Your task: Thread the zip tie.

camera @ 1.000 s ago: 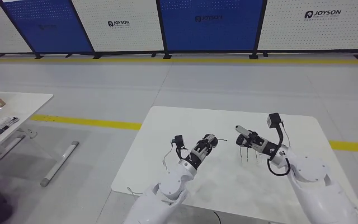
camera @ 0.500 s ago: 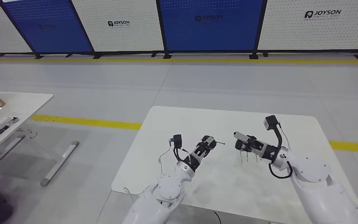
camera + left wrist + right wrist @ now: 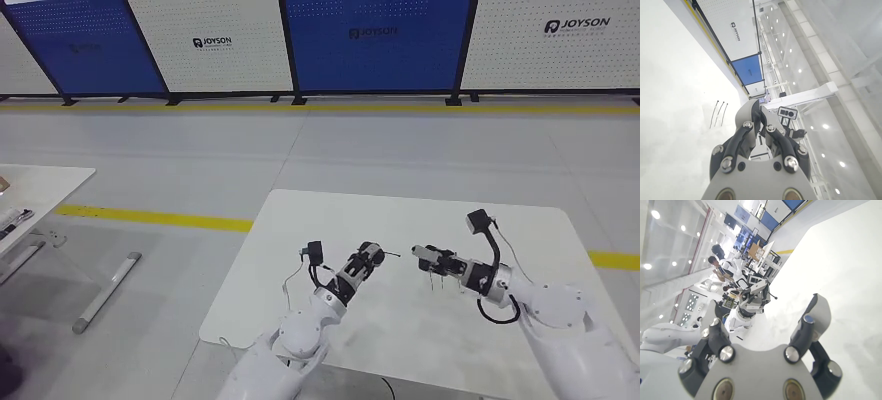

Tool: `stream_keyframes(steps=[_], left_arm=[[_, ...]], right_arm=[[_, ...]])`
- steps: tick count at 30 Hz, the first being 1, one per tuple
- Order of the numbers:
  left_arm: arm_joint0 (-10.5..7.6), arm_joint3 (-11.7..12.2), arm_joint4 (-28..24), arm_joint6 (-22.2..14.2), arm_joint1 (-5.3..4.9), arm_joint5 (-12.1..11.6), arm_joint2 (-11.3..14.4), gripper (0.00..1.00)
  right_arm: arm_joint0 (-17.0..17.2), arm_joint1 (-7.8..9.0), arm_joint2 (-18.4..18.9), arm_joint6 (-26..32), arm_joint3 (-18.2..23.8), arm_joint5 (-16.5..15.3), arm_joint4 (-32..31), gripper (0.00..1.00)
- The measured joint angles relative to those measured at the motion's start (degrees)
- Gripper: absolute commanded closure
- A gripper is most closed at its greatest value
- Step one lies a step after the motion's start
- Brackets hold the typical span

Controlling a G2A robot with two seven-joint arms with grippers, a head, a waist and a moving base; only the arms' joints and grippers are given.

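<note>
Left tool (image 3: 372, 253): pinched onto a zip tie (image 3: 776, 297)
Right tool (image 3: 422, 254): spread wide, empty
Worktop (image 3: 330, 230): three loose zip ties (image 3: 719, 113)

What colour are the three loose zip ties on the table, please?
The zip ties are black, clearest in the left wrist view.

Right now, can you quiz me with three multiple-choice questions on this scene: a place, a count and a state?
1. The loose zip ties lie: A on the floor; B on the white table; C in a tray.
2. How many are there: A one; B three; C six.
3. The right jaws are: A open; B shut on a tie; C shut, empty.
Answers: B, they rest on the table; B, three lie side by side; A, they stand wide apart.
</note>
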State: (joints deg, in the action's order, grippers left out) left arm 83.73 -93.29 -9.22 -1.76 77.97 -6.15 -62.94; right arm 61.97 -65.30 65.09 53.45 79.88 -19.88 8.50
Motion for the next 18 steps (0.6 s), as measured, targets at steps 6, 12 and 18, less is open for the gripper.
stream_keyframes(steps=[6, 12, 18], left_arm=[[0.70, -2.46, -7.92, -3.12, -0.12, 3.07, -1.54, 1.00], [0.68, -2.41, -7.61, -3.04, -0.12, 3.00, -1.51, 1.00], [-0.18, -1.46, -10.07, -4.06, -0.05, 5.03, -1.31, 1.00]], right_arm=[[-0.91, -0.09, -0.30, 2.78, 0.88, 0.42, -0.62, 0.00], [-0.88, -0.09, -0.30, 2.70, 0.88, 0.40, -0.62, 0.00], [-0.42, -0.03, -0.94, 2.81, 5.46, 0.40, -3.91, 0.00]])
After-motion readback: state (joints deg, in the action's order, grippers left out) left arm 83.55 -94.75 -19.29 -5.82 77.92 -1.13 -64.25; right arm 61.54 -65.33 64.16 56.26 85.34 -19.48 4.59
